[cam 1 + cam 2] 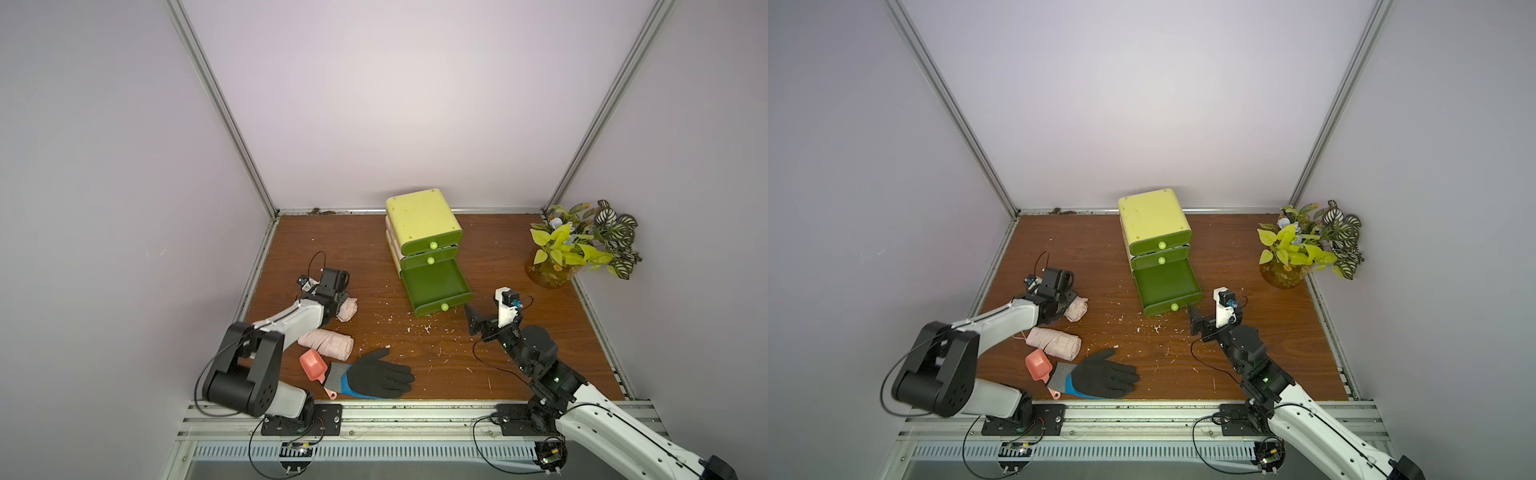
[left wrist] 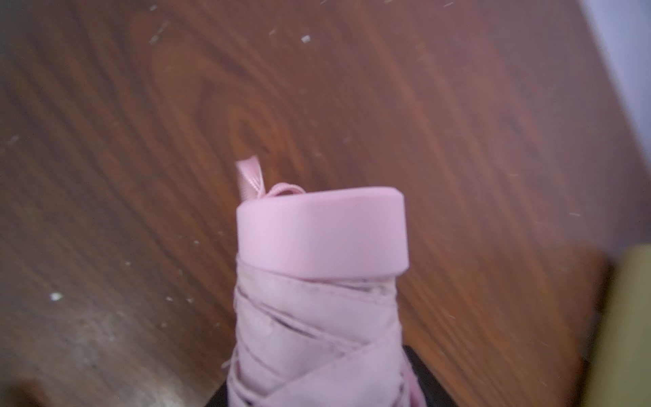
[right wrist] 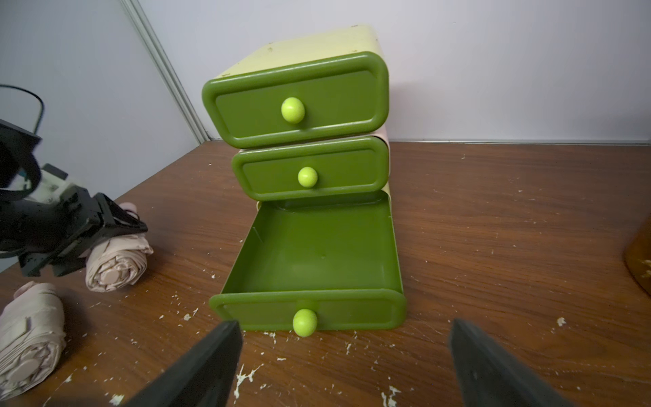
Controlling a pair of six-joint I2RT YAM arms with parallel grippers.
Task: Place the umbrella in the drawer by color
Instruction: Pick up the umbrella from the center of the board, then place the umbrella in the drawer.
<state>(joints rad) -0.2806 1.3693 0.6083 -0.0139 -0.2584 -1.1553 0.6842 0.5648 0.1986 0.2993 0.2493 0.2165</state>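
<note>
Our left hand (image 1: 338, 306) wraps one pink umbrella (image 1: 349, 311); we cannot tell if it squeezes. The open drawer (image 1: 434, 284), well apart, is empty.

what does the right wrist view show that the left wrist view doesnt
Only the right wrist: three green drawer fronts, the bottom drawer pulled out and empty, a second umbrella, the right hand open. Only the left wrist: a close-up of the smooth pink cap and its ribbon loop. Both: the rolled pink umbrella and the flecked wooden table.
</note>
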